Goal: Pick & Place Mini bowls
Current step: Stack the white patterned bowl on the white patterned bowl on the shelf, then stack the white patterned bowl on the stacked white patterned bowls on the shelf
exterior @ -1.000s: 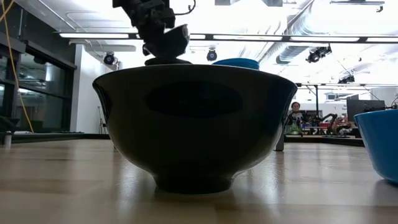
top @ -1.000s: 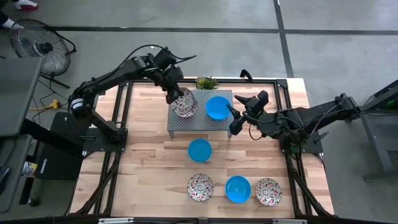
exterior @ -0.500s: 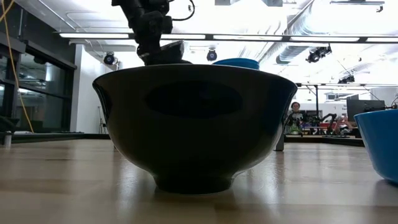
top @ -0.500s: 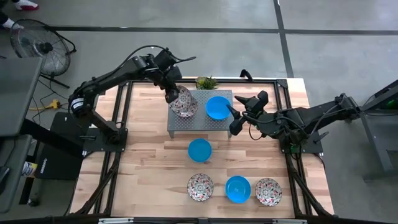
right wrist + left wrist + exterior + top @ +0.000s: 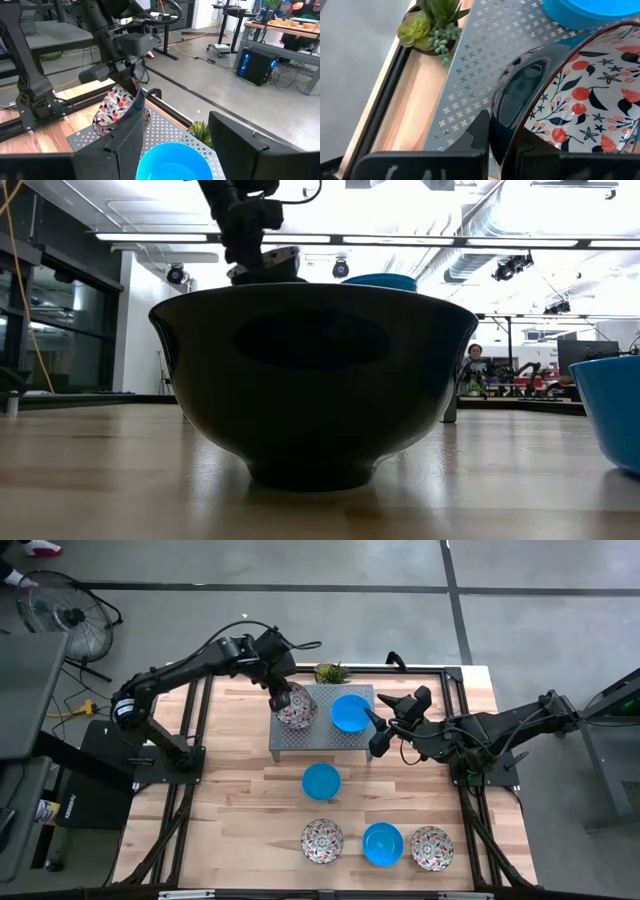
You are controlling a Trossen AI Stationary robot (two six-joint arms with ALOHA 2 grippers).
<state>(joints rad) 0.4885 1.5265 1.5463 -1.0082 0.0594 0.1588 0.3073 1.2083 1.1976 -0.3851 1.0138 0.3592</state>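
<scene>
My left gripper [image 5: 282, 692] is shut on a floral mini bowl [image 5: 298, 708] over the left part of a grey perforated platform [image 5: 320, 735]. The bowl stands tilted on edge, also seen in the right wrist view [image 5: 114, 112]. A blue mini bowl [image 5: 350, 713] sits upright on the platform's right part. My right gripper [image 5: 175, 116] is open, level at the platform's right side, with both fingers to the right of the blue bowl [image 5: 172, 160], pointing toward it and touching nothing. On the table lie a blue bowl [image 5: 321, 781], a floral bowl [image 5: 322, 840], a second blue bowl [image 5: 382, 844] and a second floral bowl [image 5: 431, 847]. My left gripper pinches the floral bowl's rim [image 5: 530, 117], one finger [image 5: 487, 132] on the dark outer wall and the other inside. It comes from above, pointing down [image 5: 131, 82]. The bowl hangs tilted, its mouth facing sideways. Its lower side [image 5: 99, 129] is at the platform; whether it touches, I cannot tell.
A small potted succulent [image 5: 330, 671] stands at the platform's far edge, close to my left gripper. In the low view a bowl [image 5: 310, 370] close to the camera fills the picture. Bare wood shows on the table to the platform's left and right.
My left gripper has come down a little toward the platform with the floral bowl and has turned at the wrist. The bowl sits lower than a second ago. My right gripper has kept still.
</scene>
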